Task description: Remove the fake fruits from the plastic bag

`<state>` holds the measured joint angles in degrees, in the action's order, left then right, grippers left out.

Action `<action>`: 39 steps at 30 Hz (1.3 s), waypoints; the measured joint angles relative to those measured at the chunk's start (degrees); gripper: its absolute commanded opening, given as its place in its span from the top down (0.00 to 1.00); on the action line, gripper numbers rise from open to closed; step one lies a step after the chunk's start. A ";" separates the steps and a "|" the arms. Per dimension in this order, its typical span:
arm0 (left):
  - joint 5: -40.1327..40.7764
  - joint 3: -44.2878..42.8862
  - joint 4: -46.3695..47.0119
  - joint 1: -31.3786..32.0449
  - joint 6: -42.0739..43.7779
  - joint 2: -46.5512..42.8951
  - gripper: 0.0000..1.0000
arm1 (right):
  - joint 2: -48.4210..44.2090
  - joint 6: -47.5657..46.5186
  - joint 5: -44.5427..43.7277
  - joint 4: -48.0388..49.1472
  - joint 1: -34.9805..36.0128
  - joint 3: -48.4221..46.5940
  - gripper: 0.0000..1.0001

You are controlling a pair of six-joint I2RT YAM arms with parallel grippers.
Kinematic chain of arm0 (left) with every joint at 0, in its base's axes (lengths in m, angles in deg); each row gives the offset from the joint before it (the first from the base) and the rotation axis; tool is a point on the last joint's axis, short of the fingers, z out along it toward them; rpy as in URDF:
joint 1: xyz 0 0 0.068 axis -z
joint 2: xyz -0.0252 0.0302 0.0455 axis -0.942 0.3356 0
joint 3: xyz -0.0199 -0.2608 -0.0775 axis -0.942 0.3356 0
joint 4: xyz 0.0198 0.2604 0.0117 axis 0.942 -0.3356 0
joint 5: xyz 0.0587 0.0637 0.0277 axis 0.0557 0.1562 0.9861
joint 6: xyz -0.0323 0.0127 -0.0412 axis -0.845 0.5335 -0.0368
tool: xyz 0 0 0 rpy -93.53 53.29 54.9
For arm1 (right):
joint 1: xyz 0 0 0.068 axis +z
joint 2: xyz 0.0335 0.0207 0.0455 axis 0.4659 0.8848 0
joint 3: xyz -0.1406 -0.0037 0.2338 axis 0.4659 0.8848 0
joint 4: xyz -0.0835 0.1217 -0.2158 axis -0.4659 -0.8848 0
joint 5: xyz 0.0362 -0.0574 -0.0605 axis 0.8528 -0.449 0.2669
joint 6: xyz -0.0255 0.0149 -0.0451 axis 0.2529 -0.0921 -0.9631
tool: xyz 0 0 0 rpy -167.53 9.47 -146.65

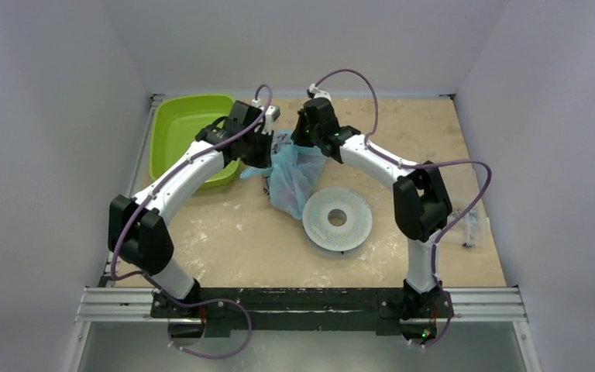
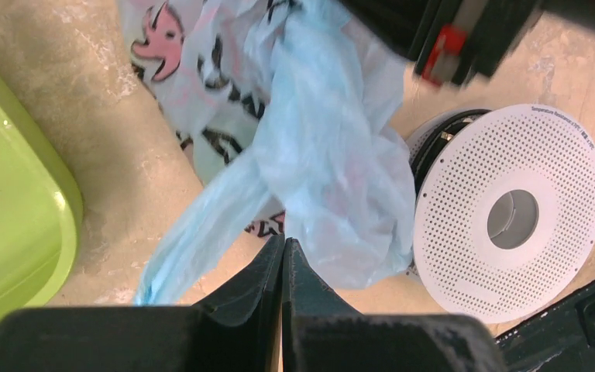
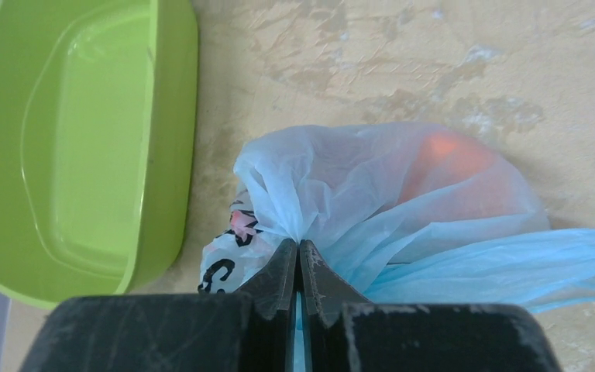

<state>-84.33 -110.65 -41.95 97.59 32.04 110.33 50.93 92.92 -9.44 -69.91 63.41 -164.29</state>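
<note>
Right gripper [image 3: 298, 248]: jaws clenched on a gathered fold of the plastic bag [image 3: 341, 178]; blue film shows between the fingers.
Left gripper [image 2: 283, 246]: jaws pressed together, tips at the bag's edge; whether any film is pinched cannot be told.

Location of bag: on the table [image 1: 240, 232], mid-far, between the two grippers, just right of the lime-green tray [image 3: 174, 116] and touching the far-left rim of the white perforated disc [image 2: 465, 225].

Views compared: only the right wrist view shows an orange fruit [image 3: 449, 163], a blurred glow through the film on the bag's right side. The left wrist and top views show a loose handle strip trailing towards the tray. The top view shows the bag as a crumpled blue heap, contents unseen.

Appearance: thin, crinkly, translucent light blue; white panel with pink and dark cartoon figures, one star-shaped.

Writing: small dark print along the disc's rim, too fine to read surely. Dark marks on the bag's panel, not legible.
</note>
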 measured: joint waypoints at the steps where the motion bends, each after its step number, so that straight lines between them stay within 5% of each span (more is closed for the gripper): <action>1: 0.15 0.11 0.09 0.04 0.00 -0.44 1.00 | 0.00 0.46 0.98 0.00 -1.03 -0.17 1.00; 6: 1.57 2.12 1.03 0.26 0.00 -3.96 1.00 | 0.00 2.58 4.68 0.02 -6.38 -1.01 1.00; 12: 0.98 4.09 3.82 0.26 0.20 -7.48 0.51 | -0.07 3.52 8.59 1.03 -8.85 -0.61 1.00; 20: -1.86 4.59 6.19 0.46 0.61 -7.34 0.22 | -4.48 10.54 12.96 5.35 -5.33 9.99 1.00; 27: -2.03 3.67 5.75 1.60 1.07 -1.95 0.35 | -9.20 14.34 11.96 7.76 -1.84 12.66 1.00; 34: -0.17 2.36 2.78 2.10 1.64 0.74 0.81 | -9.92 15.39 10.91 8.41 -0.39 12.66 1.00; 39: 1.68 1.60 1.92 2.14 1.75 0.70 0.91 | -9.92 15.21 9.81 7.89 -0.68 12.66 1.00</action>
<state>-82.65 -109.06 -40.03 99.73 33.79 111.03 41.01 108.13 0.38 -62.01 62.73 -151.63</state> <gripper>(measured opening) 0.146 0.004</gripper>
